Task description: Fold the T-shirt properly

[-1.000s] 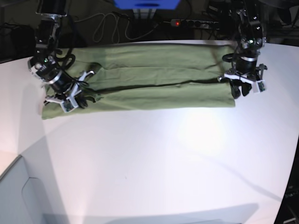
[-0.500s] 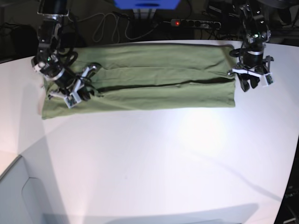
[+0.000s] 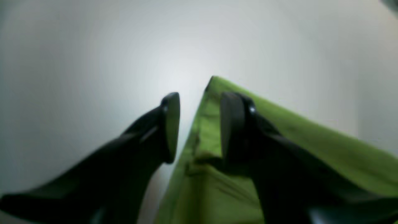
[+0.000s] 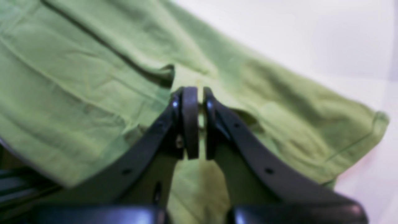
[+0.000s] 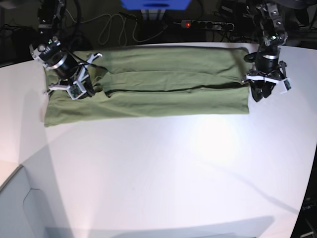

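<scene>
I have the T-shirt (image 5: 148,89) lying as a long folded band at the far side of the desk (image 5: 173,168). My left tool (image 3: 199,127) gapes over its end edge, empty; my right tool (image 4: 197,124) is pinched narrow above the other end, and I can't tell whether it grips cloth. Lifting unevenly could undo the folds.

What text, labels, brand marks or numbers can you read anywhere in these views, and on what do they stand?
No readable text in any view.
T-shirt: plain green, no print or tag showing.
Left pincer and right pincer: no legible markings; both wrist views are blurred.
Power strip behind the table: a red light only, any lettering too small to read.
Blue object at the top edge: no writing visible.
</scene>
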